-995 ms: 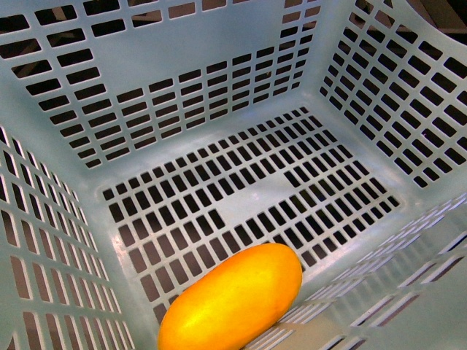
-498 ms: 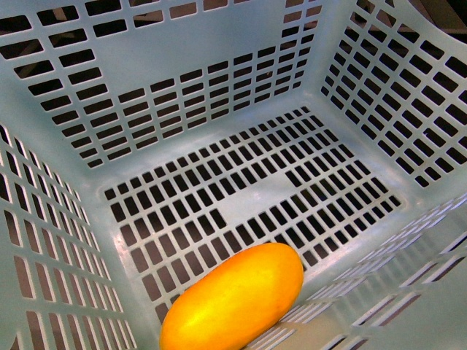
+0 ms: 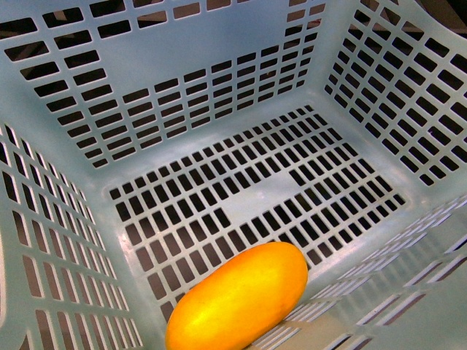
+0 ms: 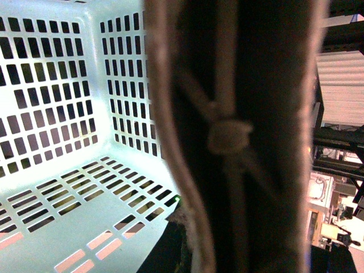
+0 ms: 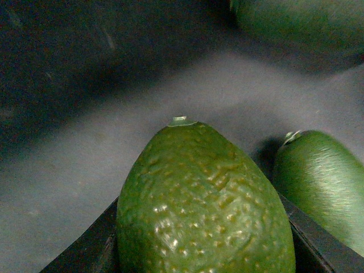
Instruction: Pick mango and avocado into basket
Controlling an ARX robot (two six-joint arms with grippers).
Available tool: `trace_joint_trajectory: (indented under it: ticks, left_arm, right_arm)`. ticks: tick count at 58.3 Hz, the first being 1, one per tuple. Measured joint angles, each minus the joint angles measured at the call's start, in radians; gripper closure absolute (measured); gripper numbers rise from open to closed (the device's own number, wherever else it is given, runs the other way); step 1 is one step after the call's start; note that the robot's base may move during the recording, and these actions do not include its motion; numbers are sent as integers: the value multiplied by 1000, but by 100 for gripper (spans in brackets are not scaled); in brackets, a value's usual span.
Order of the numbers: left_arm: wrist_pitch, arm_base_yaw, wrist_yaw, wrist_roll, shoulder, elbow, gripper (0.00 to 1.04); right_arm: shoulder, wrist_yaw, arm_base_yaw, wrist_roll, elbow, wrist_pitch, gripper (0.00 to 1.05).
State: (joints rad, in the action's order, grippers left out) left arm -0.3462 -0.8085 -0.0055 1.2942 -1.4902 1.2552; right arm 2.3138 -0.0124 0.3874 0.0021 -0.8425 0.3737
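Note:
The front view looks down into the light blue slotted basket [image 3: 66, 240], which fills the picture. A yellow-orange mango [image 3: 237, 299] lies on its floor by the near wall. Neither arm shows in this view. In the left wrist view the basket's brownish-pink handle [image 4: 227, 136] runs close across the lens, with the basket's wall and floor [image 4: 51, 96] behind it; my left gripper is shut on the basket, its fingers hidden. In the right wrist view my right gripper [image 5: 199, 250] is shut on a dark green, pebbly avocado [image 5: 202, 199], a dark finger [image 5: 85, 253] on either side.
A smoother green fruit [image 5: 324, 182] lies just beside the held avocado on a grey surface [image 5: 114, 153]. Another green fruit [image 5: 296, 23] sits further off. Past the basket handle, the left wrist view shows shelving and room clutter [image 4: 341, 187].
The basket has shifted slightly in the front view, its floor and the mango sliding a little to the right. Nothing else differs.

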Motion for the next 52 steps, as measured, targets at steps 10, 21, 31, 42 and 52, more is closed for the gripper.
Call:
trace_joint_trajectory:
  ticks: [10,21,31,42,52]
  left_arm:
    - [0,0,-2,0,0,0,101]
    - [0,0,-1,0,0,0,101]
    - [0,0,0,0,0,0,101]
    - [0,0,-1,0,0,0,101]
    - [0,0,-1,0,0,0,101]
  right_arm:
    - [-144,44,16,-10,61,-6,51]
    - [-385,117,17,-14,150,-51,51]
    - [-631,186,-19,10,189,-129,51]
    - [-863,223,-106,87,193,-204,51]
    - [-1028,185,-290,149,152,-264,51]
